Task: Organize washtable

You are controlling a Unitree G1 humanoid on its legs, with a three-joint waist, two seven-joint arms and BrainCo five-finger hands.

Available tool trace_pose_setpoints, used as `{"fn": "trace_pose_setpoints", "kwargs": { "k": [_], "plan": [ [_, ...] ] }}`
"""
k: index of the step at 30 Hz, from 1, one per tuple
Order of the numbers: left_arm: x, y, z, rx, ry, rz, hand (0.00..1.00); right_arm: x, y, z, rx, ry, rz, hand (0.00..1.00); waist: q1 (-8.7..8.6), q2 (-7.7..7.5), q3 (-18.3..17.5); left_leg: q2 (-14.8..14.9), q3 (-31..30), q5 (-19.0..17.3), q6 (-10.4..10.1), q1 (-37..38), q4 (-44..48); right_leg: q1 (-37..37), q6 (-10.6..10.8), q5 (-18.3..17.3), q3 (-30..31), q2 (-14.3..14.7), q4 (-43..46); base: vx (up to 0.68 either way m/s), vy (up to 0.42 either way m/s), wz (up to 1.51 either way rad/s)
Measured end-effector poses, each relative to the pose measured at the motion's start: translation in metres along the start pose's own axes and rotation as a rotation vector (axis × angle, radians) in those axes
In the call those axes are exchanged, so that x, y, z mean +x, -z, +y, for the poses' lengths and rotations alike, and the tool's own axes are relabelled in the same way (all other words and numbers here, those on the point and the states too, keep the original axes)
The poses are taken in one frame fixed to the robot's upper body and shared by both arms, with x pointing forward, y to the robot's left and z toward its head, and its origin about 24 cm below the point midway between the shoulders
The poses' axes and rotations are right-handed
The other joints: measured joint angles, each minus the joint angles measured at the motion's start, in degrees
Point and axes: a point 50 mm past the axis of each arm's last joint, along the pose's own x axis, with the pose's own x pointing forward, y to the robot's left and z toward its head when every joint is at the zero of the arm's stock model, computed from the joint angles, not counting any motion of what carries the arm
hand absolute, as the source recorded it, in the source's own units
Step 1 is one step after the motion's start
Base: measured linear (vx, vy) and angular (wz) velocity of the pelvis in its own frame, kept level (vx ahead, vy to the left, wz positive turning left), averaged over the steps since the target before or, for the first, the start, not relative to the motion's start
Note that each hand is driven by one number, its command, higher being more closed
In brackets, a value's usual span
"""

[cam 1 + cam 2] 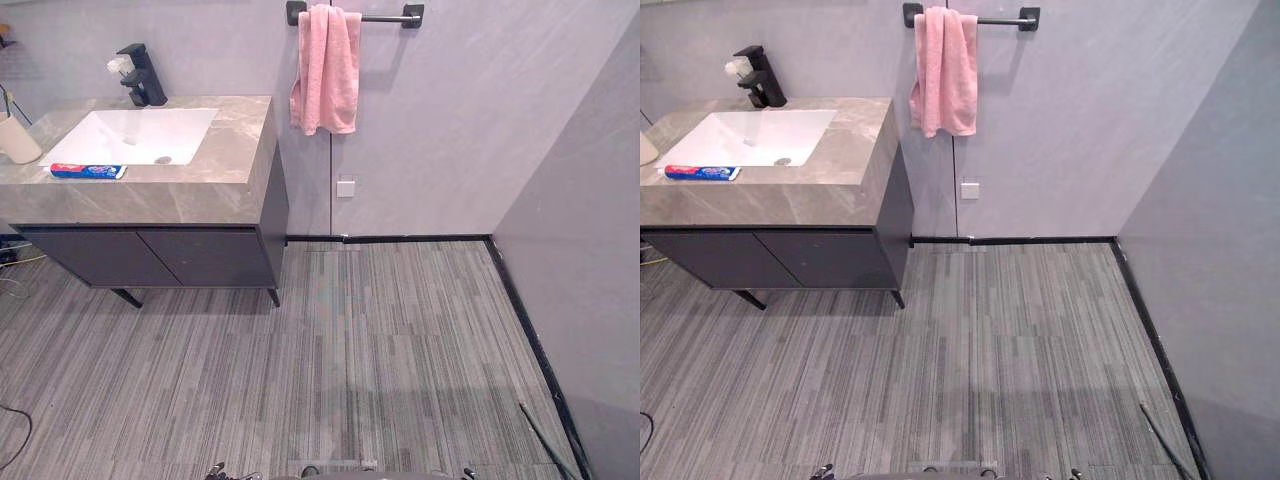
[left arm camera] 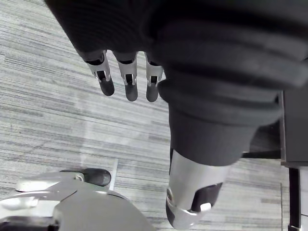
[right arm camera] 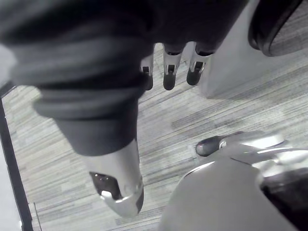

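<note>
plainly, the step in hand is judged to be the approach; the washtable is seen well apart from both hands, off to the robot's left against the wall, and nothing on it is being touched; the left hand is seen hanging above the striped floor, its fingers straight and relaxed, with nothing held; the right hand is seen the same way, loosely extended and empty.

for the approach to be done well, the body should be turned and brought square to the counter's front edge before either arm is raised, so that the toothpaste tube, lying flat between the basin and the front edge, can be reached without leaning; the tube is probably best taken across its middle, since it lies lengthwise along that edge and could be nudged off the front.

counted on the counter: one toothpaste tube; one pale cup at the far left; one white basin; one black faucet behind it; on the wall beside the counter, one pink towel is hung over one rail.
</note>
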Motion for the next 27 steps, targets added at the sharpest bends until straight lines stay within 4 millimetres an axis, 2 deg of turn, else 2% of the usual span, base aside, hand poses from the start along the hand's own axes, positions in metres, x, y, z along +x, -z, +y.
{"fn": "trace_pose_setpoints", "kwargs": {
  "k": [4,27],
  "plan": [
    [0.0008,-0.0033,-0.0007,0.006,0.002,-0.008,0.00,0.0009,-0.0040,0.0016,-0.004,-0.004,-0.010,0.00,-0.06,-0.05,1.26,0.00,0.05,0.00,-0.01,0.58,-0.02,0.81,0.09,-0.06,0.00,-0.02,0.00,-0.02,-0.004,0.00],
    [0.0017,-0.0046,0.0015,-0.006,-0.002,-0.009,0.00,0.0014,-0.0048,0.0044,0.066,-0.008,-0.005,0.00,0.04,-0.87,1.85,0.08,1.91,-0.19,-0.01,-0.69,-0.52,-0.38,-0.36,0.36,1.68,0.24,-1.81,-0.03,-0.016,-0.03]
  ]
}}
